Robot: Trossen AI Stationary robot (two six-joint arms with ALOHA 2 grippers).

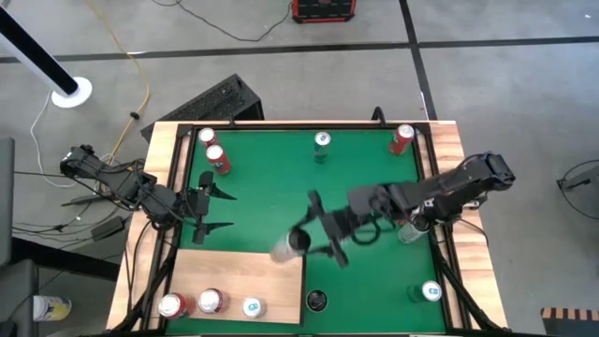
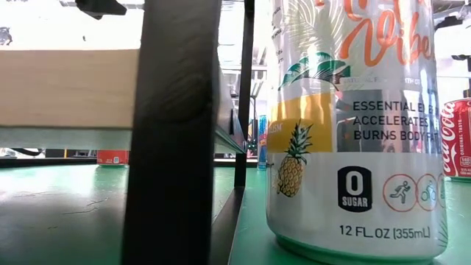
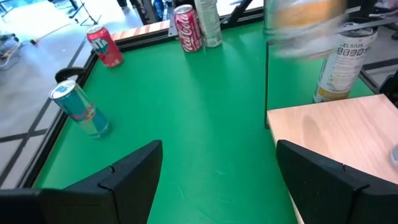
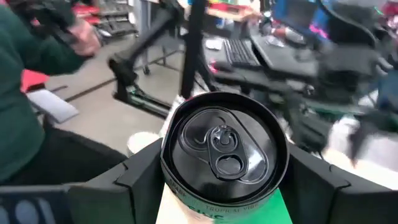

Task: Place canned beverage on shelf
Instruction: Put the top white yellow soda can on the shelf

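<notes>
Apparently right pincer (image 4: 221,180) around can (image 4: 222,152), tilted.

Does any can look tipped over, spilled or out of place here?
Nothing stands out. The cans seen on the green mat and on the shelf stand upright, with no spill visible. The only can off the surfaces is the one gripped by the right hand, near the shelf corner. The left hand waits open.
</notes>
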